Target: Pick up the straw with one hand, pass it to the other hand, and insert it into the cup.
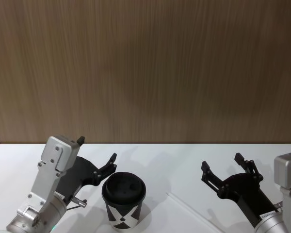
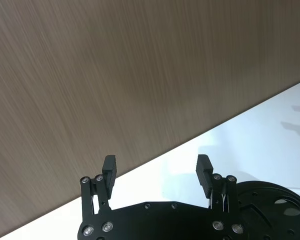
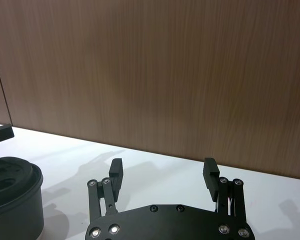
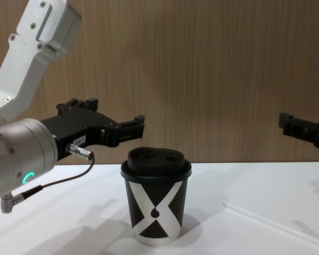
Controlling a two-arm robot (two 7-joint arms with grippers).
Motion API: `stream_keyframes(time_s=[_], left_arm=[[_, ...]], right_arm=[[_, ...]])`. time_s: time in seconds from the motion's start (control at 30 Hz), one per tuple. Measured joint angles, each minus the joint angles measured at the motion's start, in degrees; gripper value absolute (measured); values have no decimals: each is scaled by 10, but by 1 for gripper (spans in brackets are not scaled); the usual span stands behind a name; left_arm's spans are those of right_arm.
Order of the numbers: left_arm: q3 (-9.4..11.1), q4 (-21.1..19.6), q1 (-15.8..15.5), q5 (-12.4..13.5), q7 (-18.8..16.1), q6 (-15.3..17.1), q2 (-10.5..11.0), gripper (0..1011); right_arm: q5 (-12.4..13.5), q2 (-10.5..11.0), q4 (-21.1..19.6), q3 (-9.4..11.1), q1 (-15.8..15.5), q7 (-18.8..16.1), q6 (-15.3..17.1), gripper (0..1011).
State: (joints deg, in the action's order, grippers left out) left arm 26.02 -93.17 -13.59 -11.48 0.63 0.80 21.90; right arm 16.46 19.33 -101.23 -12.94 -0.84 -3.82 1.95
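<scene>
The black cup (image 1: 123, 199) with a white X pattern and a domed lid stands on the white table, left of centre. A thin white straw (image 1: 189, 209) lies flat on the table to the cup's right, and the chest view shows the cup (image 4: 156, 197) and the straw (image 4: 271, 223) side by side. My left gripper (image 1: 97, 149) hovers open and empty just behind and left of the cup, above lid height. Also open and empty, my right gripper (image 1: 223, 164) hangs above the table behind the straw. The cup's lid (image 2: 270, 200) is on the cup.
A brown wood-panel wall (image 1: 145, 68) rises straight behind the table's back edge. The white table (image 1: 165, 160) has bare surface between the cup and the wall. The right wrist view has the cup (image 3: 10, 195) off to one side of my right gripper (image 3: 163, 172).
</scene>
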Motion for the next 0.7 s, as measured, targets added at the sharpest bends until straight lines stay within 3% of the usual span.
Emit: stream_keyframes(time_s=[0.7], left_arm=[[0,0,0,0,0,0,0,1003]], right_arm=[[0,0,0,0,0,0,0,1001]])
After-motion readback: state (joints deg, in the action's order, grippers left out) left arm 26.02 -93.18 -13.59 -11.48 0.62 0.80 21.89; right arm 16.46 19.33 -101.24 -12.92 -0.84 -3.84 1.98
